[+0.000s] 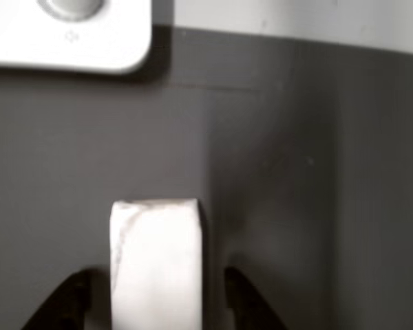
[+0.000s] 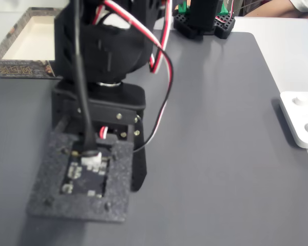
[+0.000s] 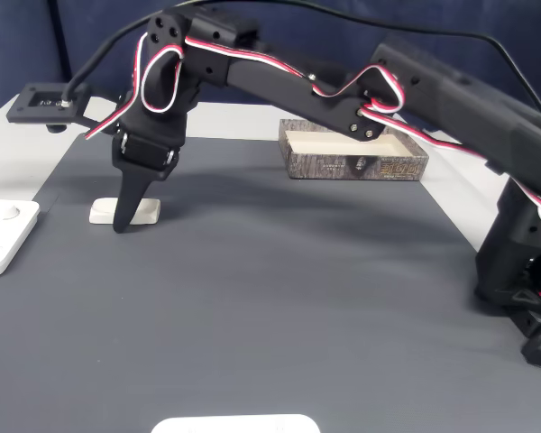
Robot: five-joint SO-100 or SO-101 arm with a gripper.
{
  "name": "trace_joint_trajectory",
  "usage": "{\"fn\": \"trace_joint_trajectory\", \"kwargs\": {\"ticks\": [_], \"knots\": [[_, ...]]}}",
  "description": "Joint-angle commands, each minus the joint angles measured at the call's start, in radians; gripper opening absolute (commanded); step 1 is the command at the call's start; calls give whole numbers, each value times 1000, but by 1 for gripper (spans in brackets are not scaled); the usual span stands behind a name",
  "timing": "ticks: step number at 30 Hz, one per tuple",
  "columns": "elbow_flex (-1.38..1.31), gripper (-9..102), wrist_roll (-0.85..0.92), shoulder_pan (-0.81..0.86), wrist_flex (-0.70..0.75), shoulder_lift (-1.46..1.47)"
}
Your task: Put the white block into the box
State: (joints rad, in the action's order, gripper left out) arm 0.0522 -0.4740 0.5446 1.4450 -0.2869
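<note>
Gripper (image 3: 126, 216) jaws open, straddling white block (image 3: 126, 211) | block flat, long axis along fingers

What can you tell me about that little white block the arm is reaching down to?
The white block is small, plain, smooth and elongated, with squared ends, lying flat on the dark grey table. In the other view it runs lengthwise between the black fingertips of the gripper, which stand on either side; whether they touch it I cannot tell. A faint line marks its upper corner there. In a fixed view one finger partly hides it. It lies apart from the box.
</note>
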Motion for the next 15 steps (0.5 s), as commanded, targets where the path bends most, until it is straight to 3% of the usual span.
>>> {"fn": "trace_joint_trajectory", "kwargs": {"ticks": [1, 15], "knots": [[-72, 27, 9, 15, -17, -11], [-98, 31, 21, 11, -21, 9]]}}
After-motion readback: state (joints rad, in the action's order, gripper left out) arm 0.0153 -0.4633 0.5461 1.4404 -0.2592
